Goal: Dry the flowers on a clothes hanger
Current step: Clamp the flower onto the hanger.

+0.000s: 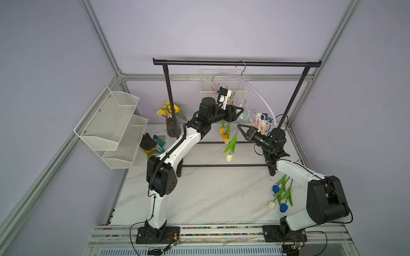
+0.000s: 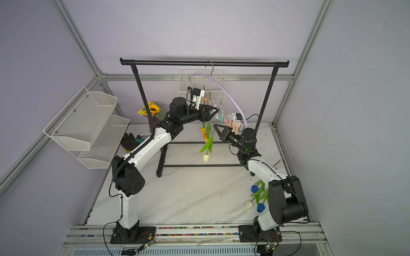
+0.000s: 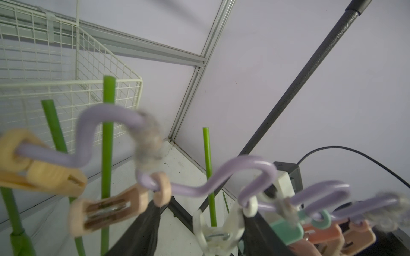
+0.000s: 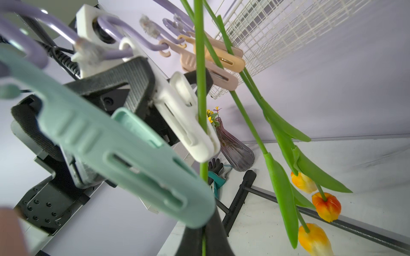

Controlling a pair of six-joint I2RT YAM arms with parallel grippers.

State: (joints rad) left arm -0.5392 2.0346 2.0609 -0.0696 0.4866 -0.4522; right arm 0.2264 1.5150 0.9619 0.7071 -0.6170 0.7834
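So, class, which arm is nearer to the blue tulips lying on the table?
Right. The right arm passes just beside the blue tulips; the left arm stands on the far side of the table, well away from them.

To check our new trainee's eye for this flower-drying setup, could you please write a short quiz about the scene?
1. How many tulips lie on the table?
2. True or false: the clothes hanger hangs by its hook from the black rack.
3. Which clip grips the stem of the hanging white tulip? A mint, B white, C pink.
Key: 1 three, two blue and one white; 2 true; 3 B, the white clip.
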